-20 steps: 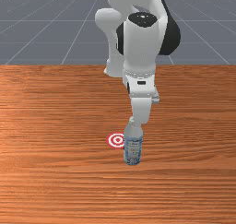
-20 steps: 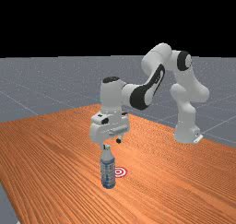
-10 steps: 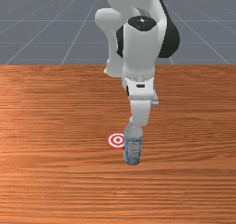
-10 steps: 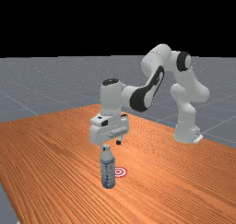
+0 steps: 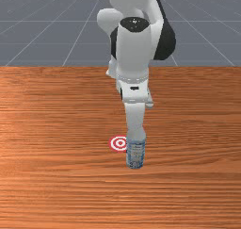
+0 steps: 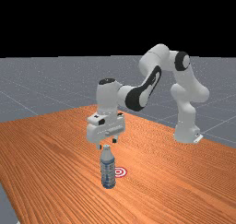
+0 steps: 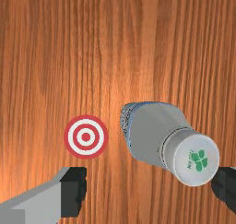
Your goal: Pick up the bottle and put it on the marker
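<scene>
Hovering gripper (image 6: 107, 144): in the far view, I see it at twelve o'clock from the bottle, directed downward.
Fingers (image 7: 73, 191): the two stand wide apart, clamped on nothing; in the wrist view I see the cap beside one of them, though I cannot tell whether they touch.
Bottle (image 6: 108, 170): upright on the table, pale at the shoulder, with a blue-and-white label (image 5: 135, 153) around its body.
Cap (image 7: 197, 159): white and round, bearing a green clover emblem; the wrist view gives me its top face.
Marker (image 5: 119, 143): a flat target of red and white rings, at about ten o'clock from the bottle's middle in the front view and at about three o'clock in the far view.
Bottle and marker: apart, the bottle standing off the rings; the wrist view shows me a strip of bare wood between the two.
Arm (image 6: 136, 98): white and grey with black joint covers; in the far view, I trace it from its base (image 6: 185, 132) toward nine o'clock, ending in the gripper.
Table (image 5: 56, 176): orange-brown wood with a streaked grain, supporting the bottle, the marker and the arm's base.
</scene>
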